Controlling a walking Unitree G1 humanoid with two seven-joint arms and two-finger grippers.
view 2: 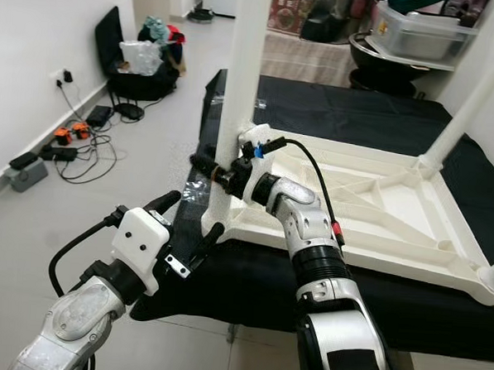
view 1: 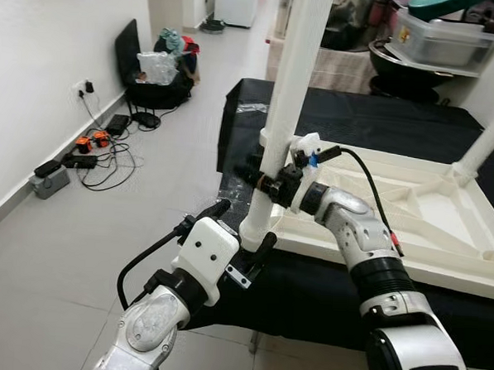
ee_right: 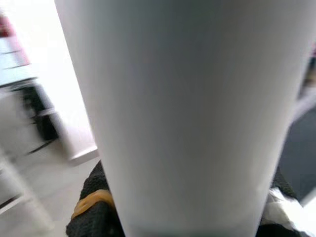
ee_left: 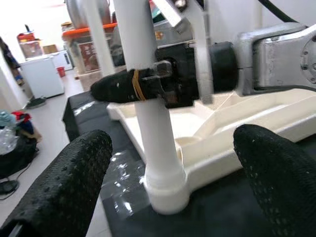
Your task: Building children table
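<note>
With the right gripper clamped on the near-left leg, apparently seated, keep it upright while the open left gripper stays near the socket.

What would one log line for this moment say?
right pincer: shut on leg | left pincer: open, near leg base | tabletop: upside down on black cloth

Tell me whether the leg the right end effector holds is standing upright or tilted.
Upright. The white table leg rises straight from its corner socket on the upside-down tabletop, with the right end effector clamped around it.
</note>
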